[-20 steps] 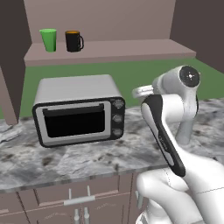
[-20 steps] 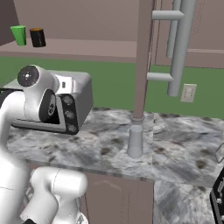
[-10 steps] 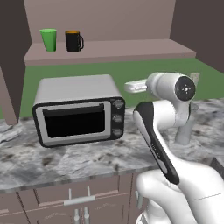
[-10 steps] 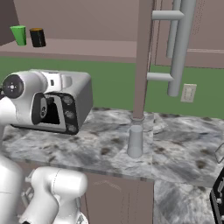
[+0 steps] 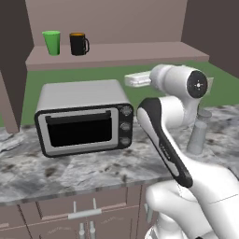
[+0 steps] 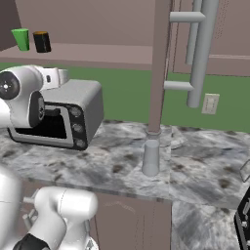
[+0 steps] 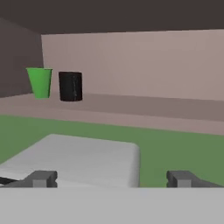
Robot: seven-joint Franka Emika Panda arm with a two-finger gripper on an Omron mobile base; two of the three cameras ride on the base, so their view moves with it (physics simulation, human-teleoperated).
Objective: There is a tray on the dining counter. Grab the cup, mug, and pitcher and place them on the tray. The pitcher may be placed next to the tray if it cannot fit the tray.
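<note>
Since a second ago the arm's upper joint has swung leftward, carrying the hand out above the toaster oven's right end, while everything on the shelf and counter has kept its place.

A marbled grey counter [image 5: 70,170] runs across the front over brown cabinet drawers, backed by a green wall. Above that wall a pale brown shelf [image 5: 140,51] stretches from left to right under a plain brown back panel. At the shelf's left end stands the cup [image 5: 51,42], upright, and just to its right, apart from it, the mug [image 5: 78,44] with its handle turned to the right. Below them the toaster oven [image 5: 81,122] sits on the counter, its dark door facing forward and its knobs on the right. Further right the brown edge of an open wall-cabinet door hangs above the counter, and the pitcher [image 6: 150,157] stands upright below it, partly hidden behind the arm in the left base view. Grey bar handles are fixed to the wall-cabinet doors.

The gripper [image 7: 112,178] hovers over the oven's grey top, jaws spread wide and empty, pointed toward the cup and mug, well short of both.
</note>
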